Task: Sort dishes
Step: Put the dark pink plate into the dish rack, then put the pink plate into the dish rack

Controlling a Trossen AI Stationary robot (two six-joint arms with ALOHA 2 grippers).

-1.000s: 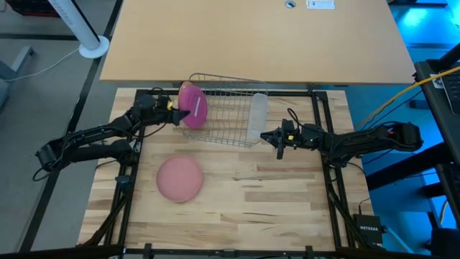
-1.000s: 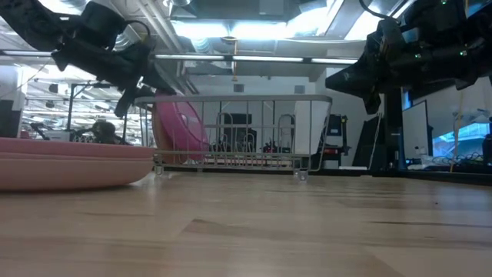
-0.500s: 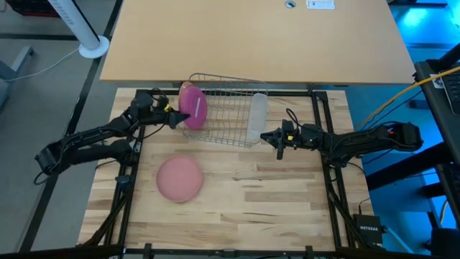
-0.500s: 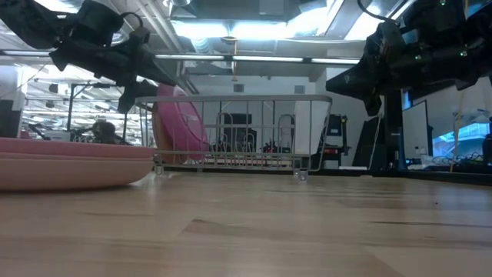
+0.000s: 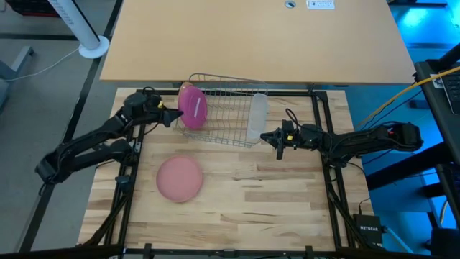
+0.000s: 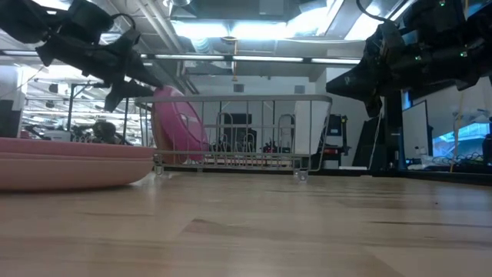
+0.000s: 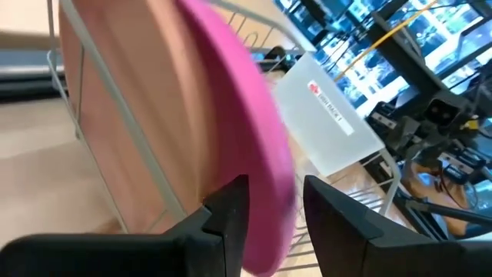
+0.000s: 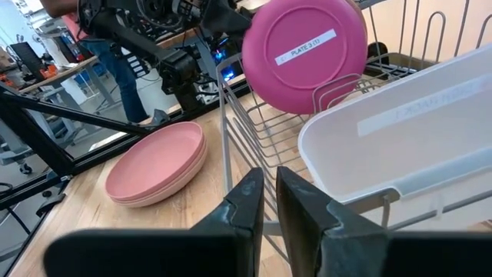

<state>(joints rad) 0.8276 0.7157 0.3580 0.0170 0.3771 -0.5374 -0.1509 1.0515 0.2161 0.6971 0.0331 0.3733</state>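
The bright magenta plate stands on edge in the left end of the wire rack, leaning on its wires; it also shows in the right wrist view. My left gripper is open just left of it, and the plate's rim lies between its fingers. A pale pink plate lies flat on the table atop a low stack; I cannot make out the tan-orange plate. My right gripper hovers shut at the rack's right end, touching nothing. My left gripper's fingers stand level on either side of the magenta plate's left rim, coming from the table's left. I cannot tell whether they touch it. The plate stands upright in the rack.
A translucent rectangular container stands on its side in the rack's right end, close before my right gripper. The pink stack sits at the left near part of the table. Bare wood stretches to the right of it. A person stands beyond the table.
My left gripper has drawn back from the magenta plate toward the table's left edge. The plate has stayed standing in the rack. My right arm has kept still.
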